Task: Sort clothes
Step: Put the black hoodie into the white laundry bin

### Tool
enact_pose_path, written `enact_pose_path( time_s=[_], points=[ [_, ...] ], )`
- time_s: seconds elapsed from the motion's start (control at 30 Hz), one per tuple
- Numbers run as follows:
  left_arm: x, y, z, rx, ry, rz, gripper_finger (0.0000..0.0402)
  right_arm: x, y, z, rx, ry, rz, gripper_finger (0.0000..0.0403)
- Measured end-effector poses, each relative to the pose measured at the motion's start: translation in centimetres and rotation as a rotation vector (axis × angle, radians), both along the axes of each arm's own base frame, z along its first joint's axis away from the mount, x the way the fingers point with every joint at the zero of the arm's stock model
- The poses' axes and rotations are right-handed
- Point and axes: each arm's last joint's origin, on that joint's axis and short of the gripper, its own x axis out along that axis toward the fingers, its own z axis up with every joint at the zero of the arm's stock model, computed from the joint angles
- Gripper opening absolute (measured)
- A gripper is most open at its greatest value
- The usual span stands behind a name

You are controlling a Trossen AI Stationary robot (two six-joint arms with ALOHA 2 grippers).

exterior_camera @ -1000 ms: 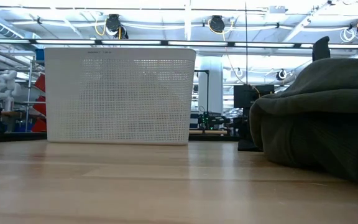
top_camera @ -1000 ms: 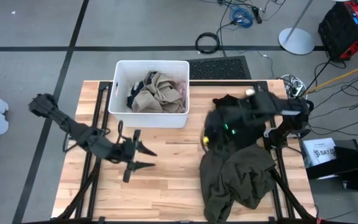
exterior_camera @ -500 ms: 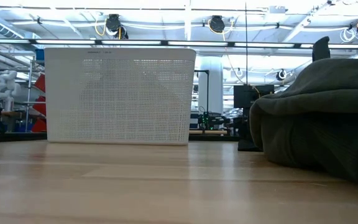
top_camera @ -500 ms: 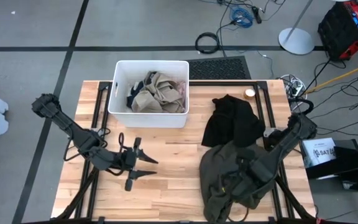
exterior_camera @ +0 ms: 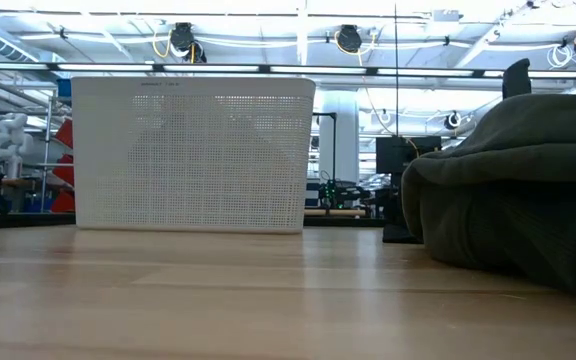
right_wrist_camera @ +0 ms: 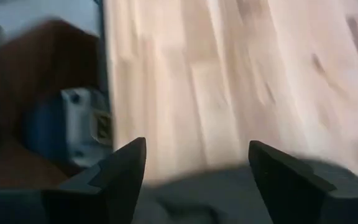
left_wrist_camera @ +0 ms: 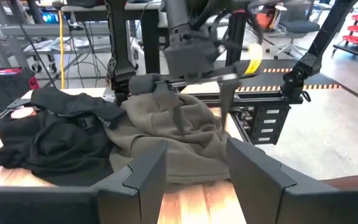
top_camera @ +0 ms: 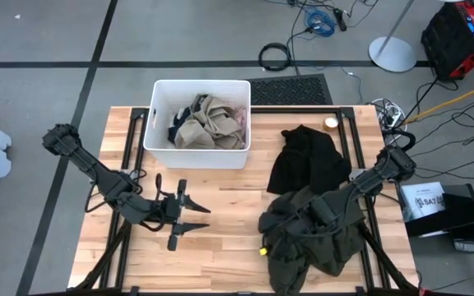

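Right gripper point(top_camera: 263, 243) low over the dark olive green garment point(top_camera: 315, 242), at the heap's edge toward table centre. Fingers point(right_wrist_camera: 120, 171) apart, nothing between them; olive cloth sits just beneath the fingertips, bare wooden table point(top_camera: 220, 247) ahead of them. Contact with the cloth cannot be told.

Left gripper point(top_camera: 194, 218) hovers over bare wood, fingers point(left_wrist_camera: 148, 174) spread and empty. The olive heap lies well ahead of its fingertips, the black garment point(top_camera: 305, 160) beside that heap, touching it.

White bin point(top_camera: 197, 123) stands at the table's far side, well apart from both grippers. It holds the tan khaki garment point(top_camera: 204, 123), with navy blue point(top_camera: 177, 129) and pale pink point(top_camera: 239, 119) cloth at its edges.
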Motion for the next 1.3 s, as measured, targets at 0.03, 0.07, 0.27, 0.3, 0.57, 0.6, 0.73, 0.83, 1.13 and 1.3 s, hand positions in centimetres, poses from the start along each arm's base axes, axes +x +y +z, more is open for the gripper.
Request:
enact_pose_path(
  time_s=[0.03, 0.07, 0.27, 0.3, 0.57, 0.6, 0.73, 0.83, 1.13, 1.3],
  points=[
    [0.0, 0.0, 0.0, 0.000, 0.000, 0.000, 0.0173, 0.3, 0.0, 0.2, 0.019, -0.031, -0.004, 0.0270],
    [0.0, 0.0, 0.0, 0.000, 0.000, 0.000, 0.0173, 0.7, 0.0, 0.4, 0.042, -0.064, -0.010, 0.0270],
    [0.0, 0.0, 0.0, -0.008, 0.002, 0.001, 0.0173, 2.2, 0.1, 1.7, 0.137, -0.230, -0.030, 0.0270],
    [0.0, 0.0, 0.0, -0.008, 0.002, 0.001, 0.0173, 2.3, 0.1, 1.9, 0.148, -0.250, -0.030, 0.0270],
    [0.0, 0.0, 0.0, -0.008, 0.002, 0.001, 0.0173, 2.7, 0.4, 2.5, 0.189, -0.318, -0.028, 0.0270],
    [0.0, 0.0, 0.0, -0.007, 0.002, 0.001, 0.0173, 2.7, 0.4, 2.5, 0.189, -0.318, -0.028, 0.0270],
    [0.0, 0.0, 0.0, -0.002, 0.005, -0.001, 0.0173, 2.7, 0.4, 2.5, 0.190, -0.319, -0.028, 0.0270],
    [0.0, 0.0, 0.0, -0.001, 0.004, -0.002, 0.0173, 2.7, 0.4, 2.5, 0.190, -0.319, -0.028, 0.0270],
    [0.0, 0.0, 0.0, 0.000, 0.002, -0.002, 0.0173, 2.7, 0.4, 2.5, 0.190, -0.319, -0.028, 0.0270],
    [0.0, 0.0, 0.0, -0.001, 0.002, -0.002, 0.0173, 2.7, 0.4, 2.5, 0.190, -0.319, -0.028, 0.0270]
  ],
)
